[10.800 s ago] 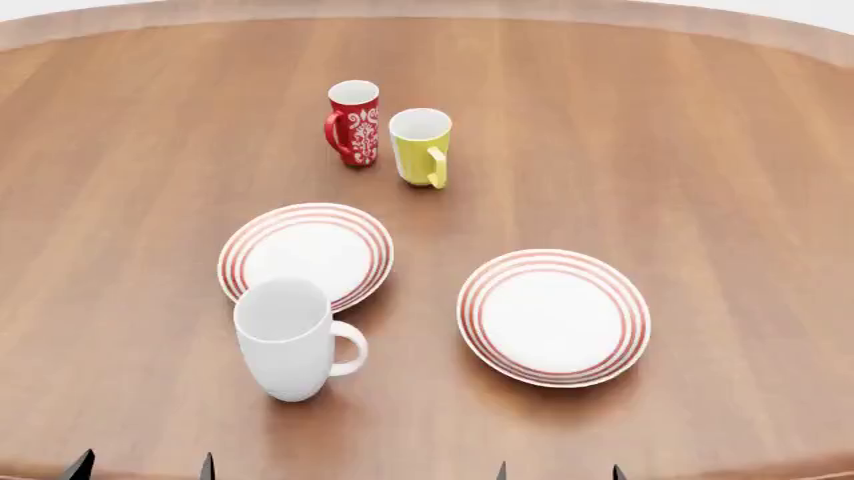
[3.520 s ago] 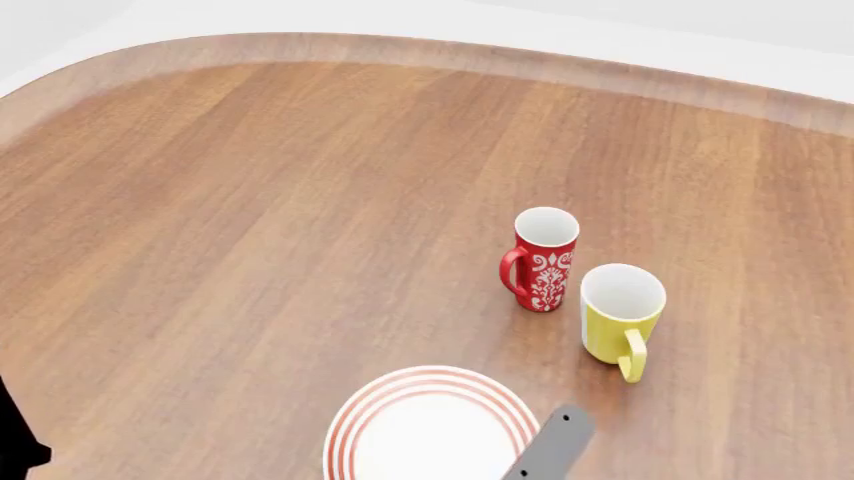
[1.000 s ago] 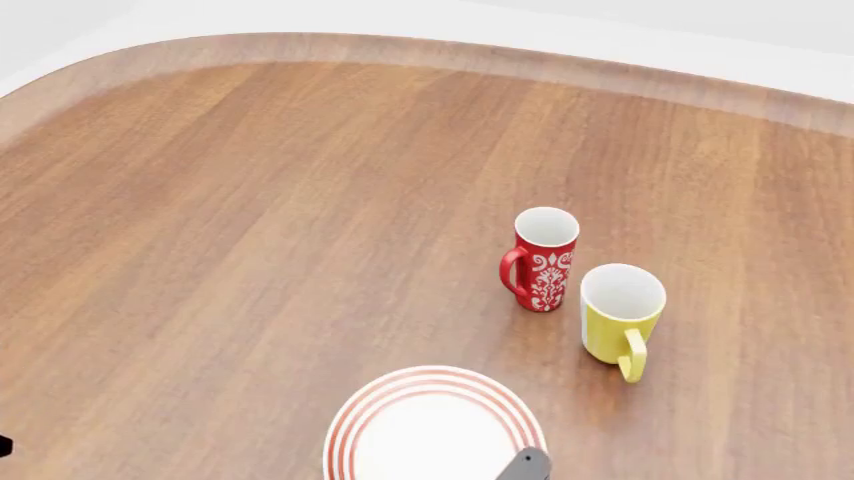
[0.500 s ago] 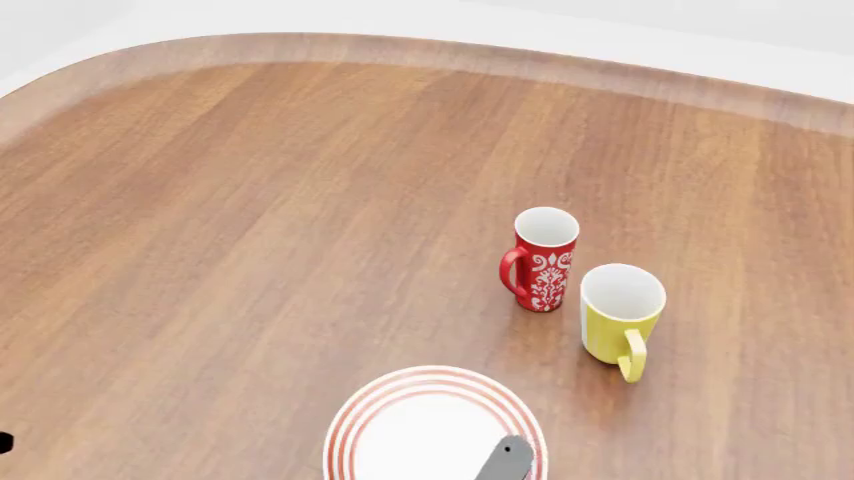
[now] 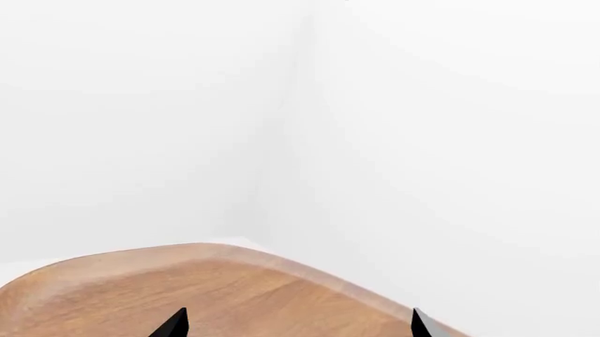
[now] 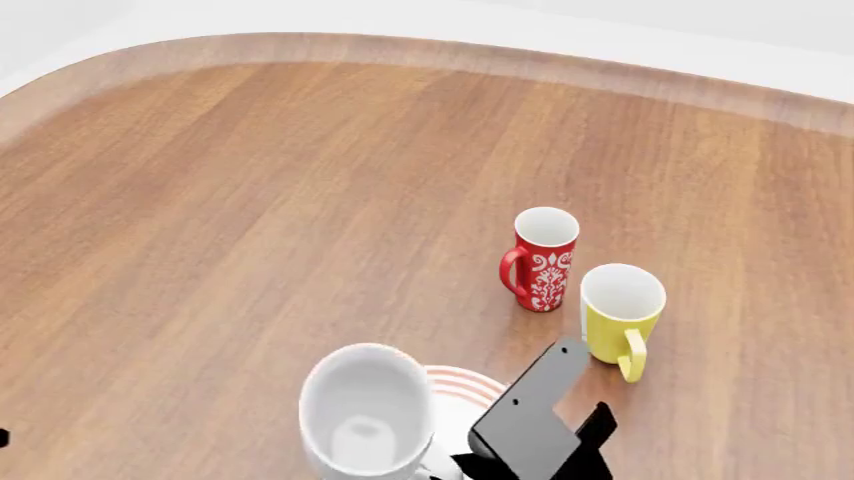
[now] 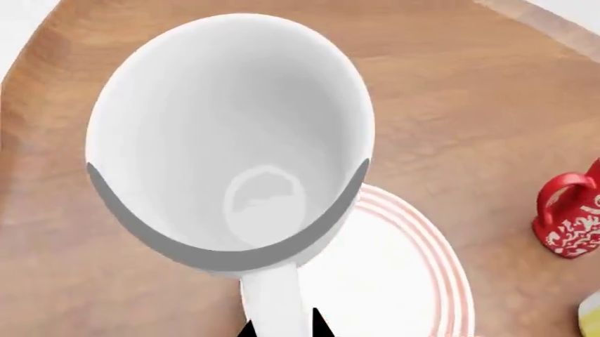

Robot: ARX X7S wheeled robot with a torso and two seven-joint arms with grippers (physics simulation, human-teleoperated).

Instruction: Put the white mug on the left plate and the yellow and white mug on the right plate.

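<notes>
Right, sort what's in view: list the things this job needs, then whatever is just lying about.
Needed for the job:
- white mug, carried by the right gripper by its handle
- yellow and white mug, standing on the table
- left plate, beneath the white mug

Just lying about:
- red mug with white pattern
- wooden table

The right plate is out of view.

The white mug (image 7: 230, 140) fills the upper left and centre of the frame, its open mouth facing the camera and its white handle running down to the bottom edge. Two dark claw tips flank the handle there. Below and right of the mug lies a red-ringed plate (image 7: 412, 281) on the wooden table (image 7: 450, 91). A red patterned mug (image 7: 572, 214) stands at the right edge.
</notes>
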